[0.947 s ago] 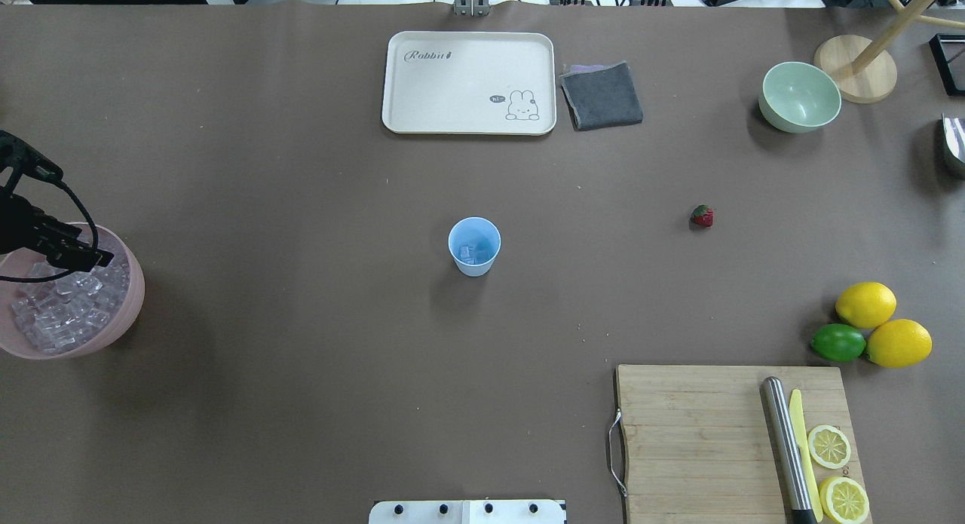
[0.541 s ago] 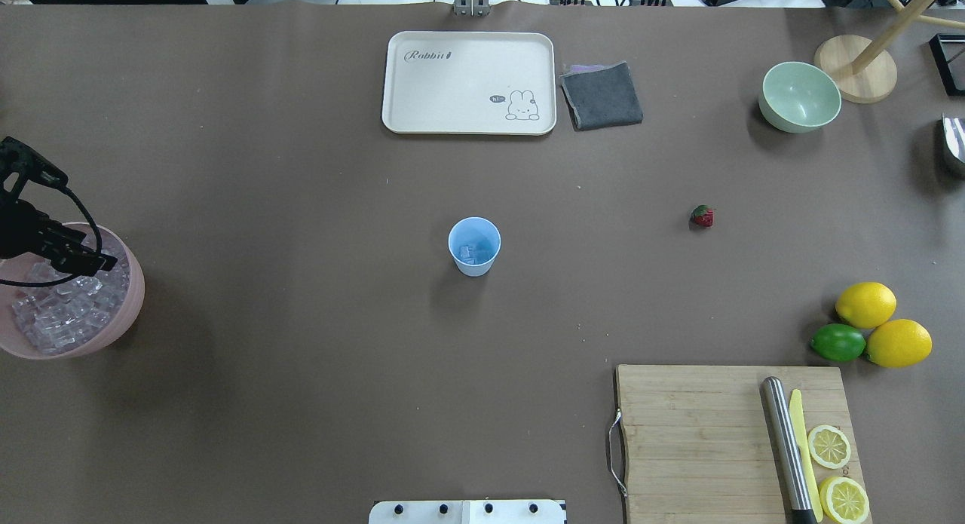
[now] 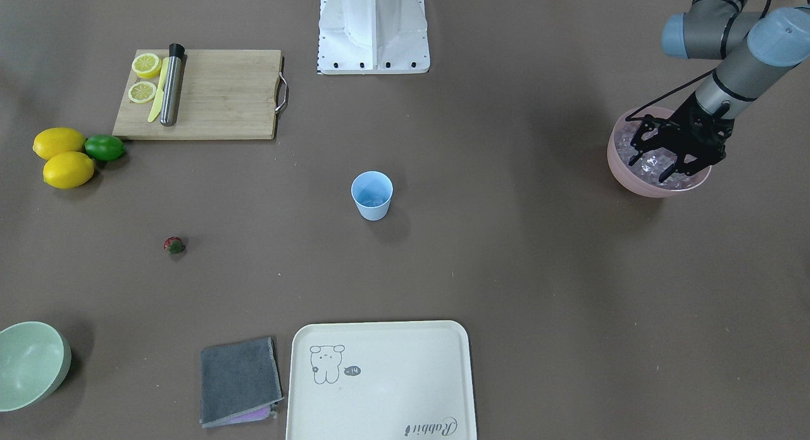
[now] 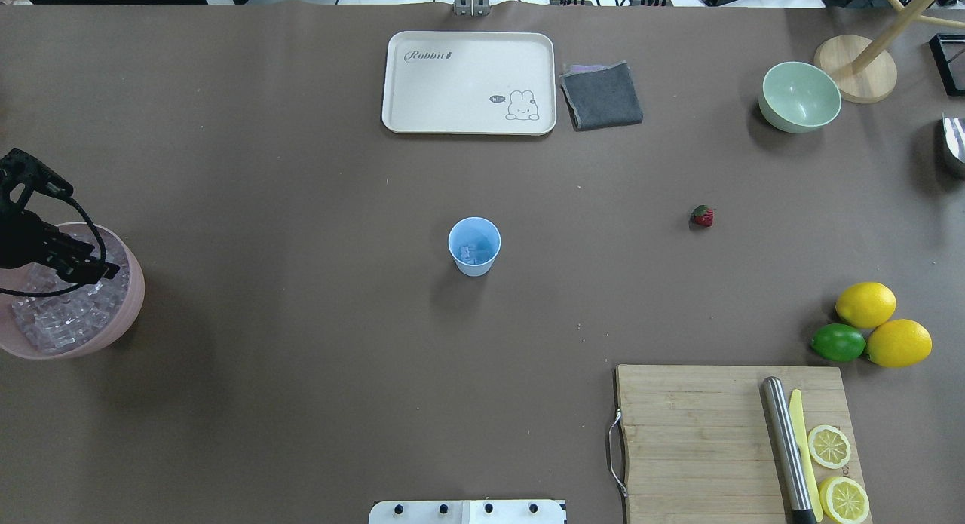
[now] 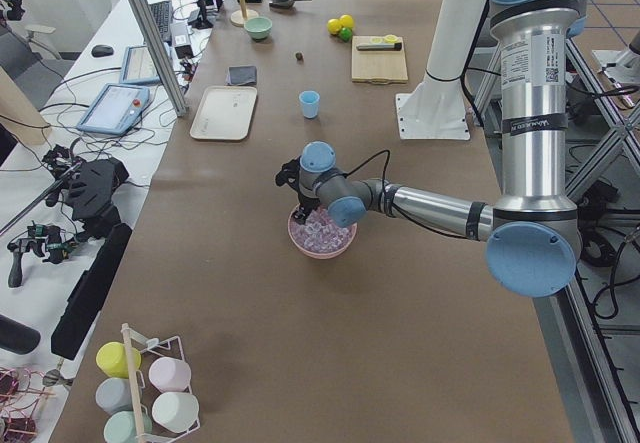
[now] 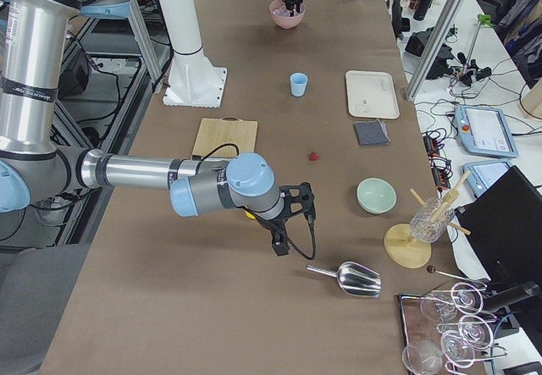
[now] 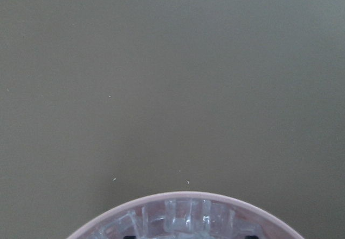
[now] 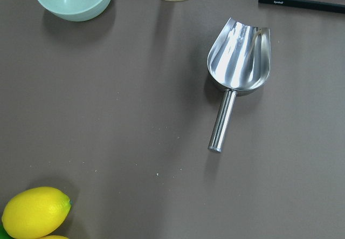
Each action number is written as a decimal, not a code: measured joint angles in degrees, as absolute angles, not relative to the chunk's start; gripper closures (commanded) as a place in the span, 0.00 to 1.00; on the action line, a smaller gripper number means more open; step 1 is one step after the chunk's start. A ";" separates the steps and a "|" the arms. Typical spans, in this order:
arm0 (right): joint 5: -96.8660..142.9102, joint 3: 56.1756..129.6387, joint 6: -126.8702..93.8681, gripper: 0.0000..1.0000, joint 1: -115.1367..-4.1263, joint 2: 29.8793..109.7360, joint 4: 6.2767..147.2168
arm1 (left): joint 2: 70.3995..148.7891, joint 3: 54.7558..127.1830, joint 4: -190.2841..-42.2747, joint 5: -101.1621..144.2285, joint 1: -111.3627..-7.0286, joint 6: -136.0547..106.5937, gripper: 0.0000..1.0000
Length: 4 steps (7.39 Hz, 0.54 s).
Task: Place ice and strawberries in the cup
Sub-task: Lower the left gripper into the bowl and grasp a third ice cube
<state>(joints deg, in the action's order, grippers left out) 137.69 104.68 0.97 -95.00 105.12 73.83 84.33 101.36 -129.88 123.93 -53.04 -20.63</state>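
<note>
The light-blue cup [image 4: 474,245] stands upright mid-table, also in the front-facing view [image 3: 372,195], with a few ice cubes [image 4: 471,250] in it. More ice [image 4: 53,320] fills the pink bowl [image 4: 130,298] at the left edge. My left gripper [image 3: 658,158] is open, its fingers spread and lowered among the cubes in the bowl; I see nothing held. The strawberry [image 4: 702,216] lies alone right of the cup. My right gripper [image 6: 278,241] shows only in the exterior right view, hovering near the lemons; it is open.
A cream tray [image 4: 469,83], a grey cloth [image 4: 601,96] and a pale green bowl [image 4: 800,96] are at the back. Two lemons [image 4: 865,304] and a lime [image 4: 837,342] sit by the cutting board [image 4: 693,433]. A metal scoop [image 8: 237,77] lies below my right wrist.
My left gripper has sunk a little lower into the pink bowl's ice. The cup and the strawberry have not moved.
</note>
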 measured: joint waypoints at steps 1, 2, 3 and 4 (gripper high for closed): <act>137.71 104.68 0.97 0.00 -94.99 105.12 73.81 | 83.88 101.35 -130.41 123.93 -53.04 -20.58 1.00; 137.72 104.68 0.97 0.00 -94.96 105.12 73.77 | 83.51 101.42 -130.91 123.95 -53.05 -20.52 1.00; 137.72 104.68 0.97 0.00 -94.94 105.12 73.75 | 83.28 101.62 -131.15 124.00 -53.10 -20.50 1.00; 137.72 104.68 0.97 0.00 -94.93 105.12 73.75 | 83.22 101.82 -131.23 124.40 -53.13 -20.48 1.00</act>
